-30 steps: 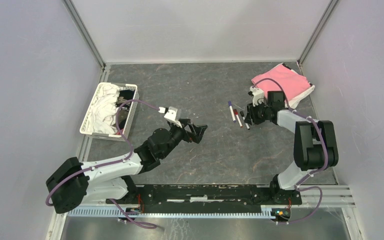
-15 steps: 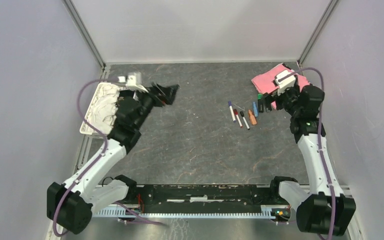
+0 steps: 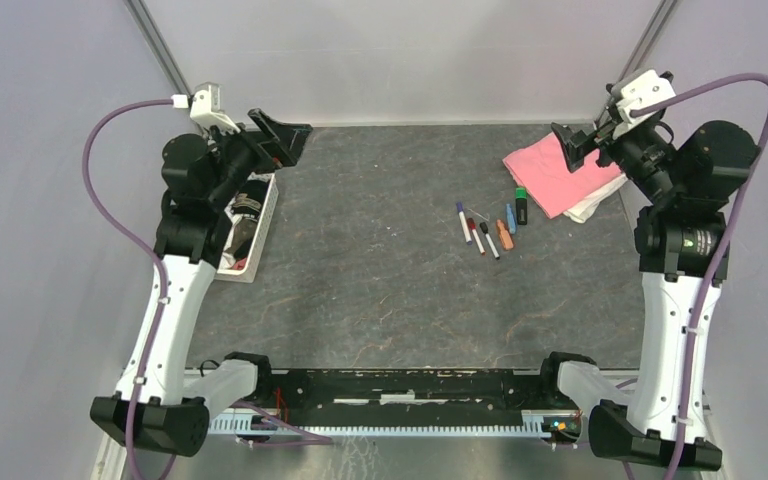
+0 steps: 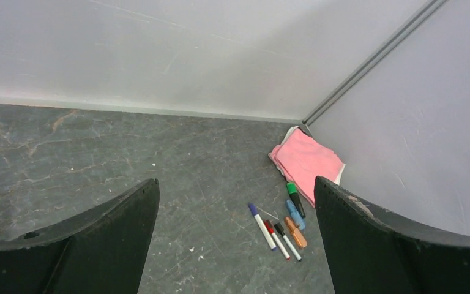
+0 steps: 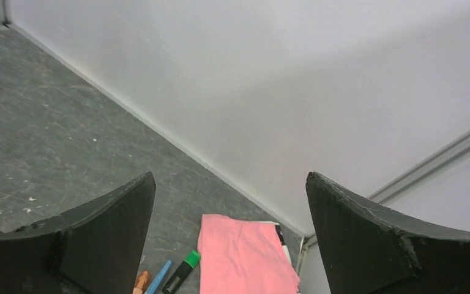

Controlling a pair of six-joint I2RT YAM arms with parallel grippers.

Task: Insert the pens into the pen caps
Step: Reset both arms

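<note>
The pens lie in a row on the dark table right of centre. Three are thin and white-barrelled [image 3: 474,234] [image 4: 276,237], each with a pen cap on its far end: blue-purple [image 4: 252,209], red and black. Beside them lie an orange marker [image 3: 504,234] [image 4: 295,232], a blue marker [image 3: 510,217] [image 5: 158,278] and a black-and-green marker [image 3: 521,207] [image 5: 180,272]. My left gripper [image 3: 280,138] [image 4: 235,181] is raised high at the far left, open and empty. My right gripper [image 3: 570,148] [image 5: 229,176] is raised high at the far right, open and empty.
A folded pink cloth [image 3: 558,168] [image 5: 245,257] lies over something white in the far right corner, just right of the markers. A white basket [image 3: 252,238] with cloth and dark items stands at the left edge. Grey walls enclose the table on three sides.
Both arms have lifted off the table and swung up and outward. The right gripper has opened and left the pens, uncovering the three markers.
</note>
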